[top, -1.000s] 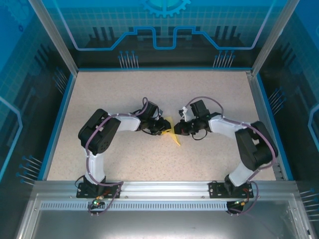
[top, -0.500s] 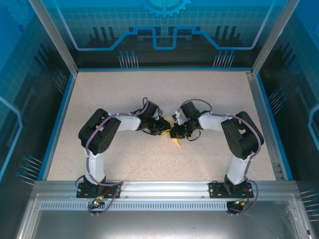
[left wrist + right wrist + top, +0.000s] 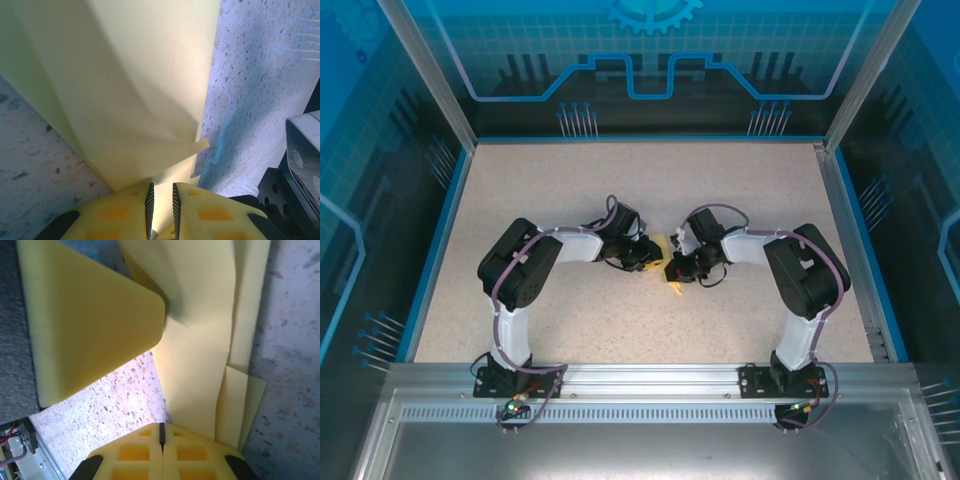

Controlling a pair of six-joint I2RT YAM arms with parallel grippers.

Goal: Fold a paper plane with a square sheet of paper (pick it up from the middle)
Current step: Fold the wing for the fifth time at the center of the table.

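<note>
**Two tools meet over a folded yellow sheet in the middle of the worktop**

Both arms reach inward, and their ends come close together near the centre of the speckled worktop. Between them is the pale-yellow sheet of paper, already folded into several layers. From above, a narrow yellow tip of it points toward the near edge, just below the right tool. The left tool is just beside it on the other side.

The left wrist camera shows the left tool with its two yellow fingers almost together. The sheet shows through the small gap between them, so this tool is not pinching the paper. The sheet goes away from the fingers as a long folded strip with a crease along it, and one small flap stands out at the right.

The right wrist camera shows the right tool with its fingers pressed fully together, only a dark line between them. The folded sheet runs right up to these fingers, but I cannot tell if any layer is caught there. A broad yellow pad of the left tool stands against the sheet at the upper left, a little blurred.
</note>
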